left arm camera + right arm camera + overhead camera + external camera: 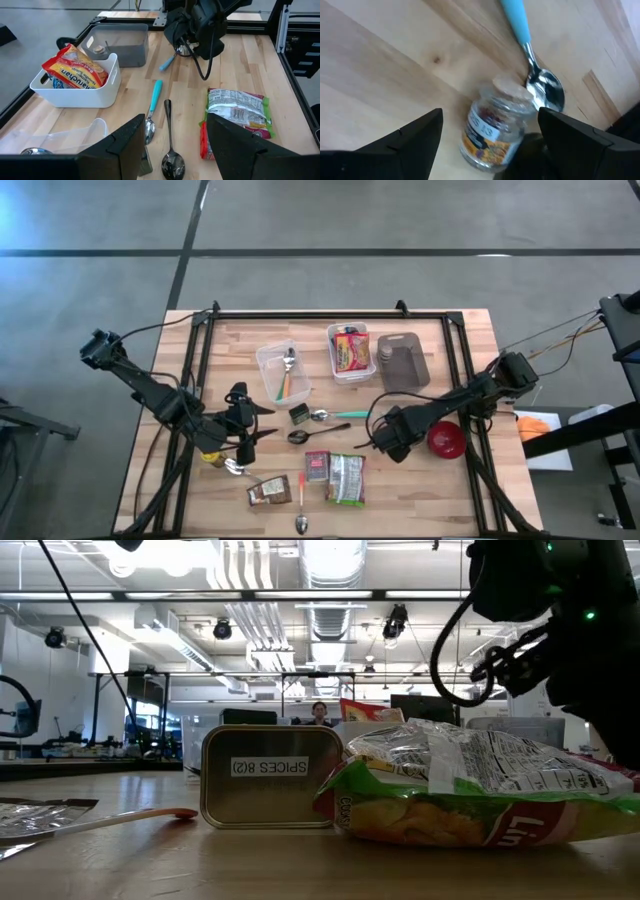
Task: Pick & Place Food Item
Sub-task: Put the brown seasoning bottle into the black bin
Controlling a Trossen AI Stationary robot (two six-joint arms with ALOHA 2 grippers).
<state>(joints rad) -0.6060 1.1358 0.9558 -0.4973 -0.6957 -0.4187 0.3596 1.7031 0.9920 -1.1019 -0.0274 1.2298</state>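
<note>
Glass spice jar (496, 125) with cork lid lies tilted between the right gripper's (487, 137) spread jaws, beside the teal-handled spoon (532, 60). Left gripper (172, 145) stands apart, empty.

The left arm (150, 385) comes in from the desk's left edge and runs slantwise toward the middle, well above the desk. Its left gripper (250, 423) points toward the centre, the two dark fingers (125, 145) spread with a clear gap between them and nothing held.

The right arm (470, 395) reaches in from the right edge, bent at the elbow, its forearm sloping down toward the desk's middle. The right gripper (378, 437) faces downward near the surface, its fingers (410, 132) standing wide apart. Whether they touch anything cannot be told.
</note>
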